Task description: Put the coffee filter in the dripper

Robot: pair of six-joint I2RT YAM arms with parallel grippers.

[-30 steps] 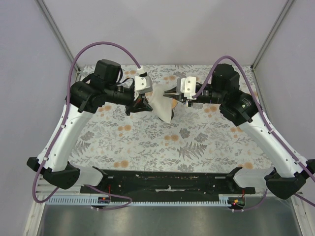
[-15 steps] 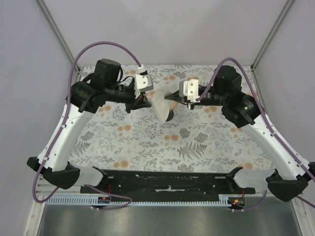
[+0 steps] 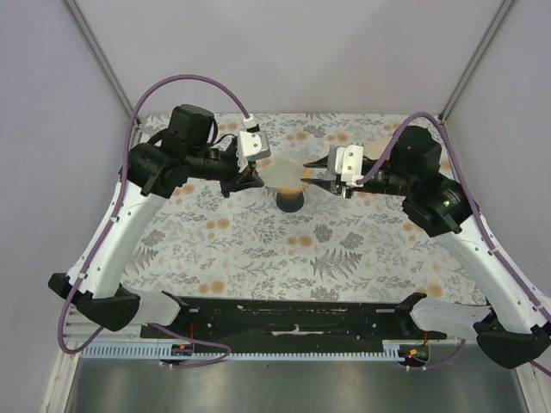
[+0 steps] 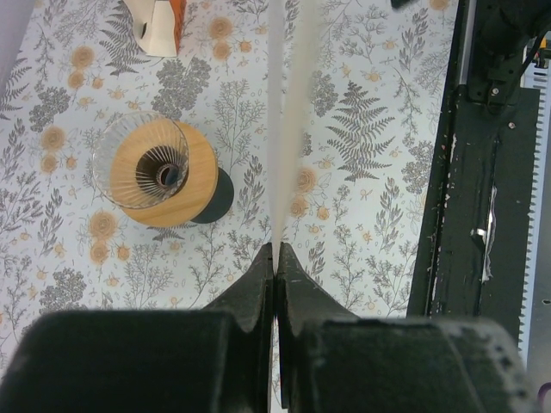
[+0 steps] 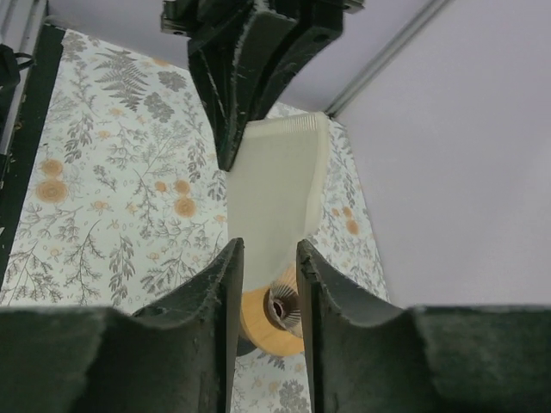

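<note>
The left tool (image 4: 275, 251) is pressed together on one edge of the filter (image 4: 288, 103). It holds the paper upright in the air just over the dripper (image 4: 162, 175), which stands near the middle of the table. The right tool (image 5: 267, 248) is spread, its fingers seemingly flanking the filter's free end, probably to open the cone so it can seat in the funnel.

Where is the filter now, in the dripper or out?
Out. The left tool pinches the filter in the air; the dripper sits empty.
</note>
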